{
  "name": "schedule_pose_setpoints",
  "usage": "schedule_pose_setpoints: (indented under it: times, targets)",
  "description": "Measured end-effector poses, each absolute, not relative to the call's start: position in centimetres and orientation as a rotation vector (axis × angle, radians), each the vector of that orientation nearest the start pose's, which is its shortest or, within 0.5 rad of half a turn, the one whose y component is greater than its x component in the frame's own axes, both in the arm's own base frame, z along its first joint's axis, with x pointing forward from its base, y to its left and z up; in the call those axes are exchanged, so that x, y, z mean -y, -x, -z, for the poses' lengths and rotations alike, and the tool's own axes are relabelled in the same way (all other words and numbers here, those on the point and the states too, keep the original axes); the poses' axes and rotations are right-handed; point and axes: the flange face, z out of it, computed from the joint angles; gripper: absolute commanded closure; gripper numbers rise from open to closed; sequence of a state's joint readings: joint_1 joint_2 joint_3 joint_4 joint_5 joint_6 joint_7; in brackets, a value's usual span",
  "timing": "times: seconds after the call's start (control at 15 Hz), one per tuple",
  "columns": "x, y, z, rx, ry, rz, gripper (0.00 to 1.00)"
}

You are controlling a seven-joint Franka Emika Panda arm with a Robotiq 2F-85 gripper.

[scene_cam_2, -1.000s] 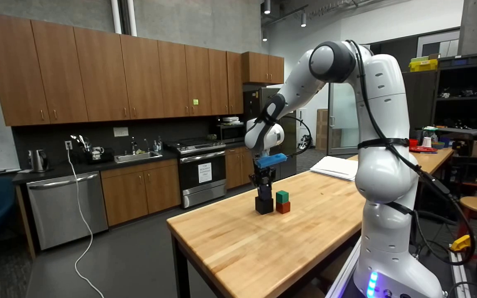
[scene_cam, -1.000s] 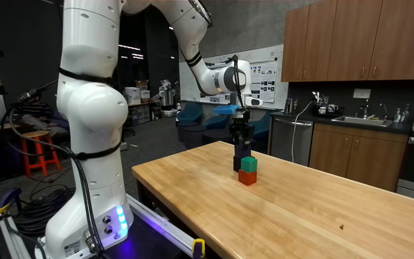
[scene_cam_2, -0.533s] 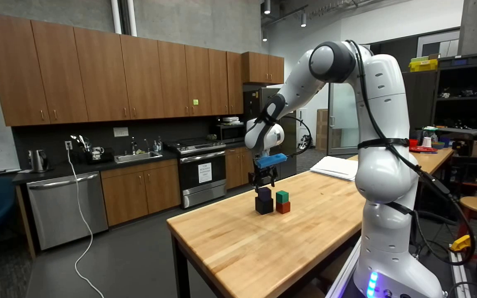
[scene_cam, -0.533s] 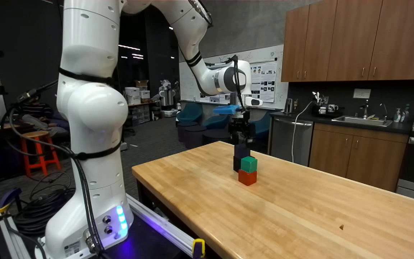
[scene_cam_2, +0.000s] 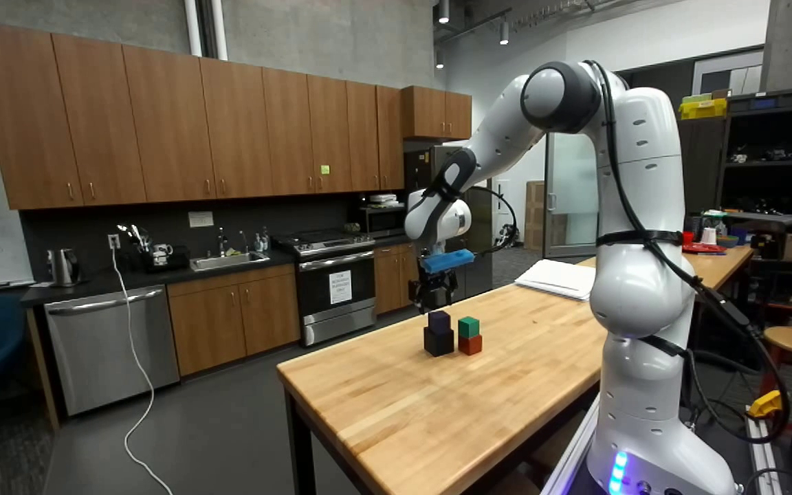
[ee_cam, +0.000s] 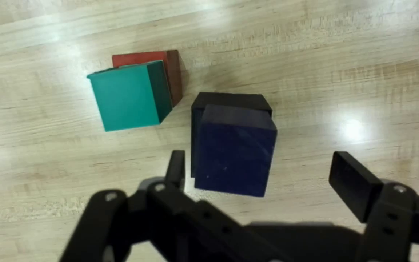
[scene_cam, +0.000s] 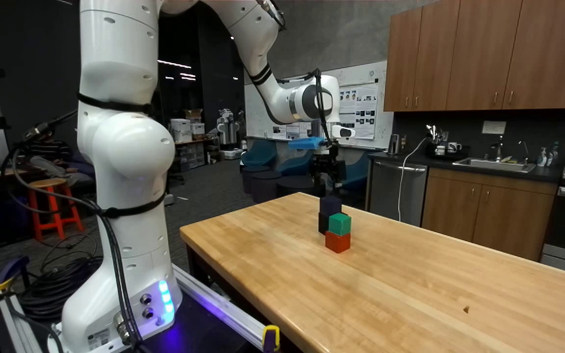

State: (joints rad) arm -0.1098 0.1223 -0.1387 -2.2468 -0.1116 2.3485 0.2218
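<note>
My gripper (ee_cam: 264, 178) is open and empty, with its fingers wide apart. It hangs just above the dark blue block (ee_cam: 235, 160), apart from it; the gripper also shows in both exterior views (scene_cam: 329, 184) (scene_cam_2: 435, 301). The dark blue block (scene_cam_2: 439, 321) sits on a larger black block (scene_cam_2: 439, 342), slightly off-centre in the wrist view. Beside them, a green block (scene_cam_2: 468, 327) sits on a red block (scene_cam_2: 469, 344). In an exterior view the green block (scene_cam: 340, 224) and red block (scene_cam: 337, 242) partly hide the black block (scene_cam: 322, 224).
The blocks stand on a wooden table (scene_cam: 282, 260). A stack of white sheets (scene_cam_2: 557, 278) lies at the table's far part. A small brown bit (scene_cam: 466, 309) lies on the tabletop. A counter with a sink (scene_cam_2: 229, 260) and a stove (scene_cam_2: 334, 275) stand beyond the table.
The gripper was around the dark blue block on the black block. Its fingers have opened, and it has risen slightly off the block. The dark blue block stays on the black one.
</note>
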Motion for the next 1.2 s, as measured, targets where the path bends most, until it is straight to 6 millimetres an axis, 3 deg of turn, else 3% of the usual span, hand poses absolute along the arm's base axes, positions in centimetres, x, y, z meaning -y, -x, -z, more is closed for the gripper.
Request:
schedule_pose_setpoints:
  times: [0.27,0.53,0.87,1.2]
  targets:
    - [12.1,-50.5,-32.6,-0.587,3.155,-0.011,0.00]
    - [10.4,-48.1,-33.4,-0.532,3.121,-0.012,0.00]
    - [8.8,-44.0,-34.0,-0.469,3.092,-0.035,0.00]
    - [9.3,-38.9,-33.6,-0.486,3.081,-0.049,0.00]
